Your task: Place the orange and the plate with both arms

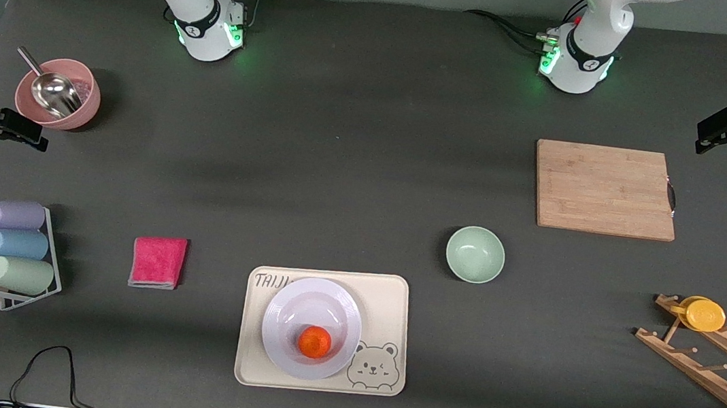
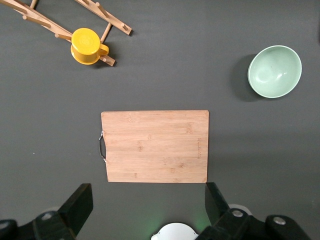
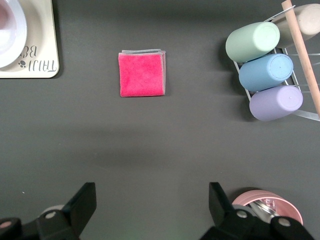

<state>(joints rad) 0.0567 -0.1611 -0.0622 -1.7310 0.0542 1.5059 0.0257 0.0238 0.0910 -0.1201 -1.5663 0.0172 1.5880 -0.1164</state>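
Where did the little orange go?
In the front view, the orange sits in the plate, on the part of it nearest the camera. The plate rests on the beige bear tray, between the pink cloth and the green bowl.

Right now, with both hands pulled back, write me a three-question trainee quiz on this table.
1. True or false: the orange lies in the plate.
2. Multiple choice: the plate rests on A) the wooden cutting board, B) the beige bear tray, C) the pink cloth.
3. Fill in: the left hand hangs over the cutting board with its fingers ____, as does the right hand near the pink bowl.

Key: 1 true; 2 B; 3 open.
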